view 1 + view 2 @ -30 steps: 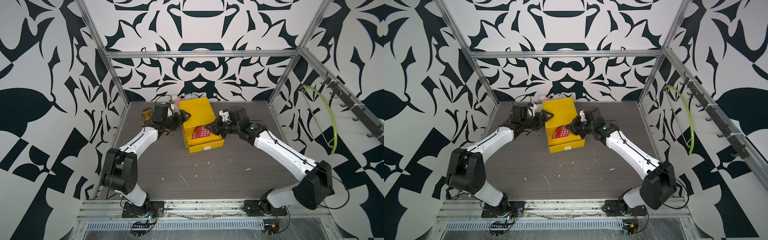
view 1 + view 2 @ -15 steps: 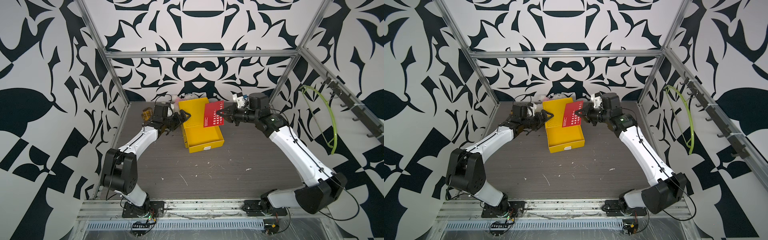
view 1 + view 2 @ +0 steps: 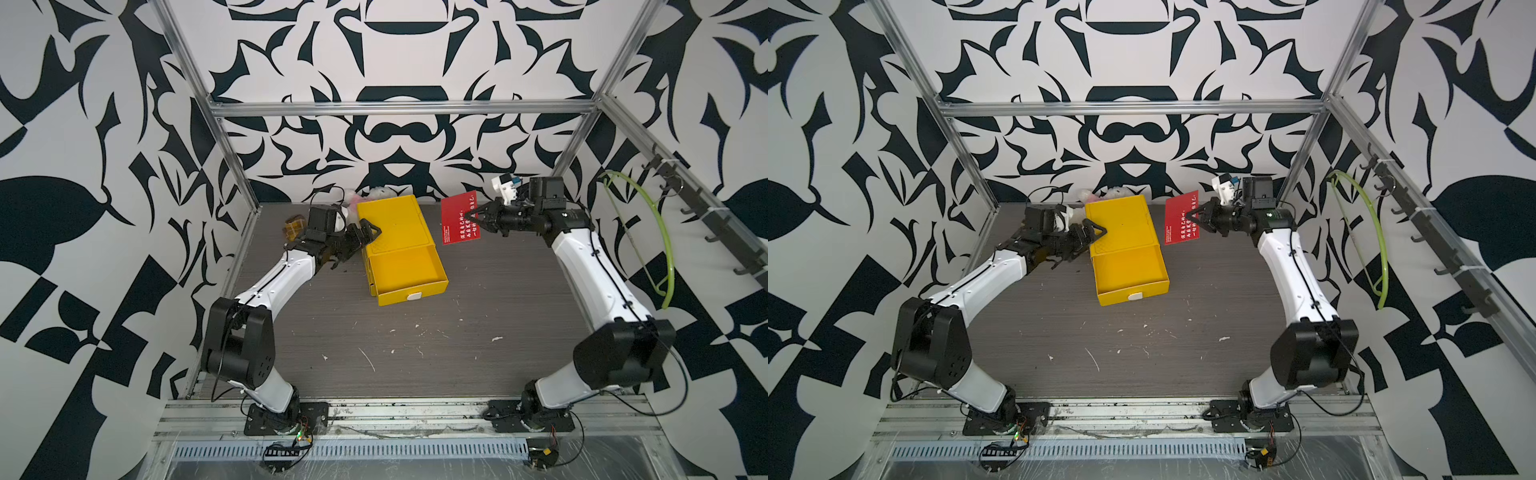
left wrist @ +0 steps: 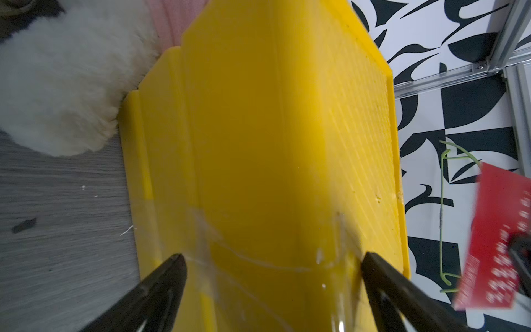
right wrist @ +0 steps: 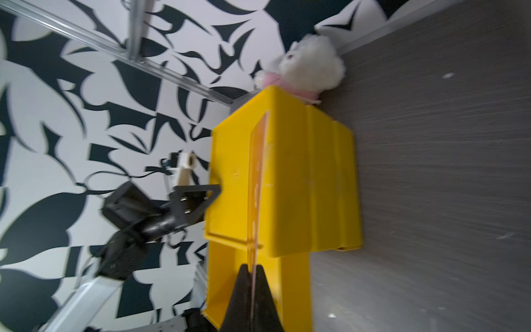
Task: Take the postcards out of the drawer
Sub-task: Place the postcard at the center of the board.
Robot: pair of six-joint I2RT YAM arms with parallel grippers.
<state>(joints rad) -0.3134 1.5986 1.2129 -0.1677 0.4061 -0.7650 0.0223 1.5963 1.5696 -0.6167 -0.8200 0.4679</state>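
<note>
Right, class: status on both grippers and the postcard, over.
Left gripper open, astride yellow drawer box. Right gripper shut on red postcard, held upright above the table. Drawer open, looks empty; nothing in the way.

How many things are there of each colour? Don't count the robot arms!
Yellow: 1, the drawer box
Red: 1, the postcard
White and pink: 1, the fluffy toy
Green: 1, the hanger
Yellow-brown: 1, a small thing, too hidden to name
Total: 5
</note>
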